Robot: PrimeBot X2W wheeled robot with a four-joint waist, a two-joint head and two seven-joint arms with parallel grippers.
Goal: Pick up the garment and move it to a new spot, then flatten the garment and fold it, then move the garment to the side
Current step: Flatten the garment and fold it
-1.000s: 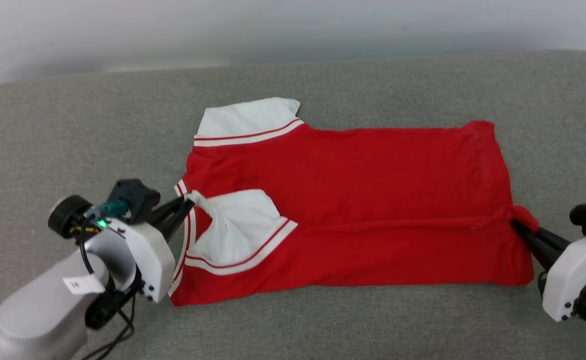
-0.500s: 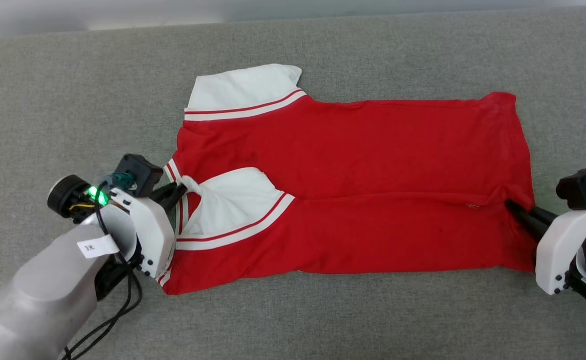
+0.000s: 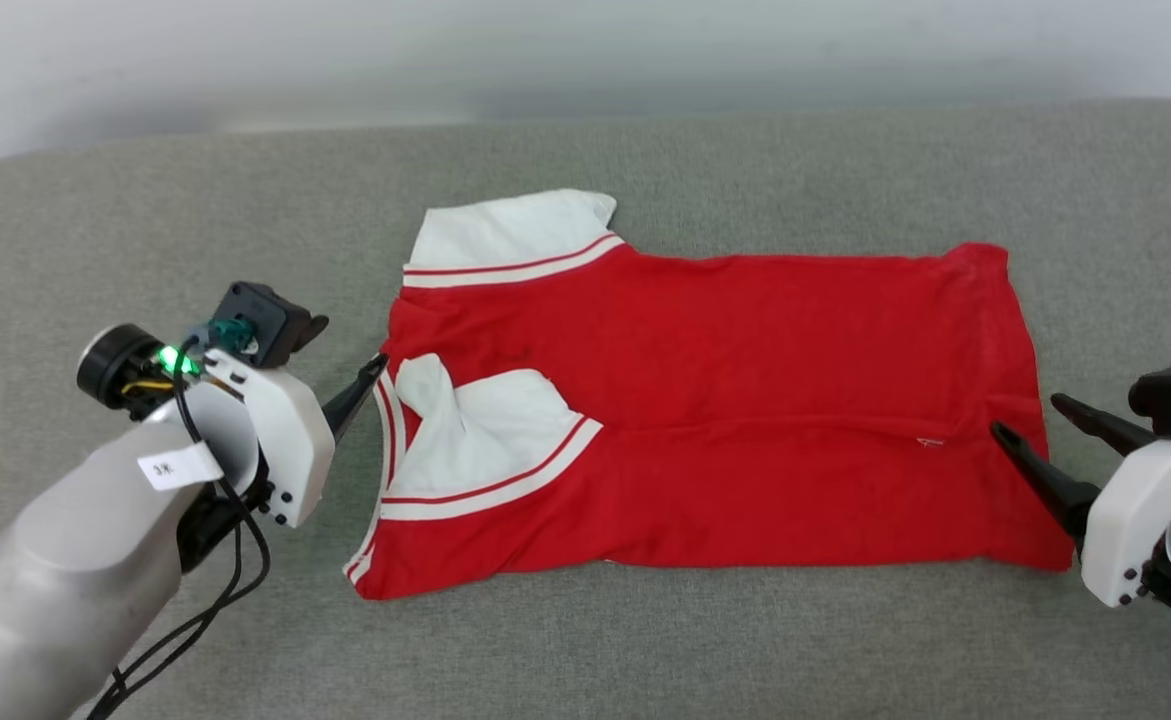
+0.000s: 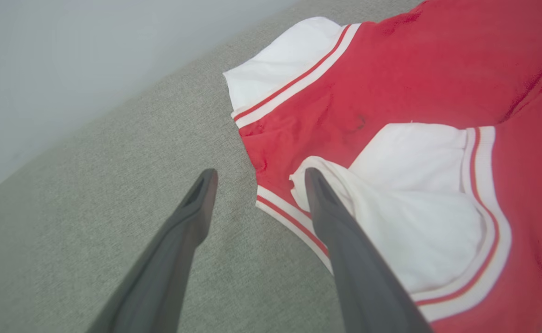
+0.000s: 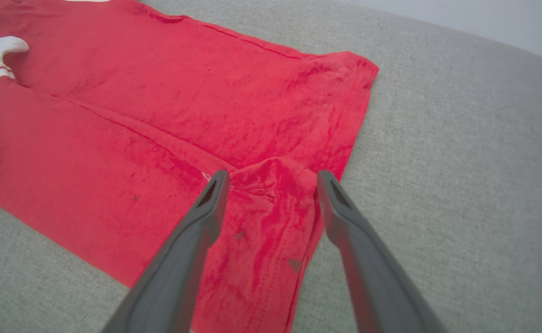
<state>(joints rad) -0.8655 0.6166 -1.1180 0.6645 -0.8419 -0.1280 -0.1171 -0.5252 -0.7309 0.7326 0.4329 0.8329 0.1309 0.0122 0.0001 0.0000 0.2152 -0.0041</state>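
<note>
The garment [image 3: 725, 350] lies flat on the grey cushioned surface, red, its near long edge folded over the body. One white sleeve [image 3: 485, 425] with striped trim lies on top, the other sleeve [image 3: 505, 230] sticks out at the far left. Letters and numbers are hidden. My left gripper [image 3: 370, 372] is open at the collar end; in the left wrist view this left gripper [image 4: 258, 178] has one finger over the striped edge and holds nothing. My right gripper [image 3: 1030, 418] is open at the hem end, and in the right wrist view the right gripper [image 5: 271, 178] straddles a small raised hem fold [image 5: 275, 194].
The grey upholstered surface [image 3: 145, 250] stretches wide on all sides of the shirt. A pale wall [image 3: 585, 50] rises behind its far edge. A black cable [image 3: 235, 590] hangs from my left forearm near the front left.
Both grippers have let go of the garment's folded edge and opened, drawing back slightly. The released sleeve and hem have settled onto the shirt. The head camera has shifted.
</note>
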